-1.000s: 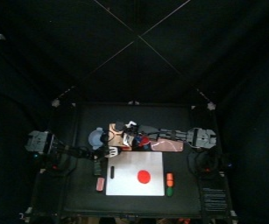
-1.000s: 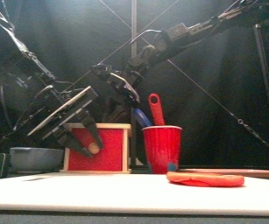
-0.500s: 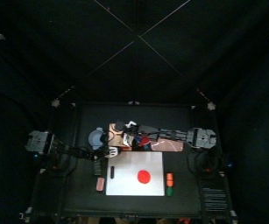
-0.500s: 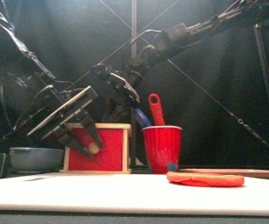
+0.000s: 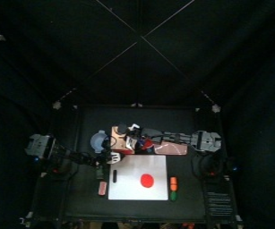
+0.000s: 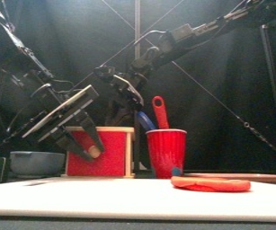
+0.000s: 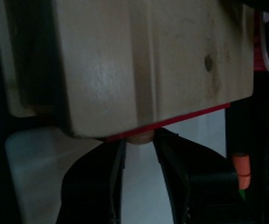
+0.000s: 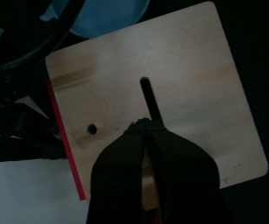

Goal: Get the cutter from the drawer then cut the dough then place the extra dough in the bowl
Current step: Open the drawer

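Observation:
The pale wooden box (image 6: 102, 153) stands at the back of the table, its red drawer front (image 7: 197, 115) facing forward. My left gripper (image 7: 138, 144) is shut on the drawer's pale knob (image 7: 137, 135), low in front of the box (image 5: 125, 139). My right gripper (image 8: 148, 129) is shut, its tips resting on the box's top (image 8: 195, 96) near the slot. The flat red dough (image 6: 209, 184) lies on the white cutting board (image 5: 133, 170). The blue-grey bowl (image 6: 36, 163) sits left of the box. I see no cutter.
A red cup (image 6: 166, 153) with a red and a blue toy knife stands right of the box, near the board's back edge. The bowl (image 5: 98, 140) is close against the box's left side.
My left arm has shifted a little to the left in the front view, still on the knob. The right gripper and the box have not visibly moved.

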`<state>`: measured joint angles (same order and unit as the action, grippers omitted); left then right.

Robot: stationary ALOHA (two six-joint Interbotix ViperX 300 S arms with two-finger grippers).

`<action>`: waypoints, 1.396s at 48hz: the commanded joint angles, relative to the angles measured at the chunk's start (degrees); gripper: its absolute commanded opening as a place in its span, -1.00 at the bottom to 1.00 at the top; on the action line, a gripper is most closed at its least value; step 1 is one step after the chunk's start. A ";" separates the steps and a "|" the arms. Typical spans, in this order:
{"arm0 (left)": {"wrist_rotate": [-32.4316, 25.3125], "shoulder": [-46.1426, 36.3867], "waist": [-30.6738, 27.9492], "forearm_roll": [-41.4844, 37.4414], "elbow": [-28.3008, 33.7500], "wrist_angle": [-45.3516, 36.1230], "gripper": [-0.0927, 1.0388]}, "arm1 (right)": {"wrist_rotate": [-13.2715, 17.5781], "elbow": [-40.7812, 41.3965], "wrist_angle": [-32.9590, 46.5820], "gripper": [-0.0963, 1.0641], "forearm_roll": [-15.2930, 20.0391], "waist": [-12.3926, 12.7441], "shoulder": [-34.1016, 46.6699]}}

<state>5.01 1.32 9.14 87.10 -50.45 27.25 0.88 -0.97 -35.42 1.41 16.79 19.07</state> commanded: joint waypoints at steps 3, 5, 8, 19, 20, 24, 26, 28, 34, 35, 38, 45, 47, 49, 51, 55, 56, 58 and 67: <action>0.00 -0.44 2.46 1.23 0.70 -0.18 0.16 | 0.00 0.09 -0.53 -0.78 -0.09 0.18 -0.79; 0.00 -0.35 2.81 1.32 0.70 -0.09 0.16 | 0.00 0.09 -0.53 -0.78 -0.09 0.18 -0.88; 0.00 -0.44 3.69 1.85 0.79 -0.18 0.16 | 0.09 0.18 -0.53 -0.78 -0.09 0.18 -0.79; 0.00 -0.44 6.33 2.99 1.49 -0.18 0.16 | 0.09 0.09 -1.76 -0.78 0.00 0.18 -0.70; 0.00 -0.35 6.50 2.99 1.49 -0.18 0.16 | 0.09 0.18 -2.02 -0.78 -0.09 0.18 -0.62; 0.00 -0.44 7.29 3.08 1.76 -0.09 0.16 | 0.00 0.09 -2.81 -0.78 -0.09 0.09 -0.44; 0.00 -0.44 7.73 3.34 1.85 -0.18 0.16 | 0.00 0.18 -3.08 -0.78 -0.09 0.18 -0.35; 0.00 -0.44 8.00 3.43 1.76 -0.18 0.16 | 0.00 0.18 -3.25 -0.78 -0.09 0.18 -0.26; 0.00 -0.35 8.70 3.78 1.76 -0.18 0.16 | 0.00 0.18 -3.25 -0.78 -0.09 0.09 -0.18; 0.00 -0.44 8.88 3.96 1.85 -0.18 0.16 | 0.00 0.18 -3.34 -0.78 -0.09 0.09 -0.18; 0.00 -0.35 9.23 4.22 1.93 -0.18 0.16 | 0.09 0.18 -3.25 -0.78 -0.09 0.09 -0.18; 0.00 -0.35 9.93 4.92 2.11 -0.18 0.16 | 0.09 -0.09 -3.34 -0.78 -0.09 0.09 -0.18; 0.00 -0.44 10.20 5.19 2.20 -0.18 0.16 | 0.09 -0.09 -3.34 -0.78 -0.09 0.09 -0.18; 0.00 -0.35 10.46 5.45 2.20 -0.18 0.16 | 0.09 -0.09 -3.25 -0.78 -0.09 0.09 -0.18; 0.00 -0.26 10.72 5.71 2.29 -0.18 0.16 | 0.09 -0.09 -3.25 -0.78 -0.09 0.09 -0.18; 0.00 -0.18 10.99 5.98 2.29 -0.18 0.16 | 0.09 -0.09 -3.34 -0.78 0.00 0.09 -0.18; 0.00 -0.18 10.99 5.98 2.29 -0.18 0.16 | 0.09 -0.09 -3.34 -0.78 -0.09 0.09 -0.18; 0.00 -0.18 11.16 6.06 2.46 -0.26 0.17 | 0.09 -0.09 -3.34 -0.78 -0.09 0.09 -0.18; 0.00 0.35 11.16 6.06 2.46 -0.62 0.18 | 0.09 -0.18 -3.34 -0.78 0.00 0.09 -0.18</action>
<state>5.10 1.93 19.86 93.08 -49.13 26.98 0.88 -1.32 -37.71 1.41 16.70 19.16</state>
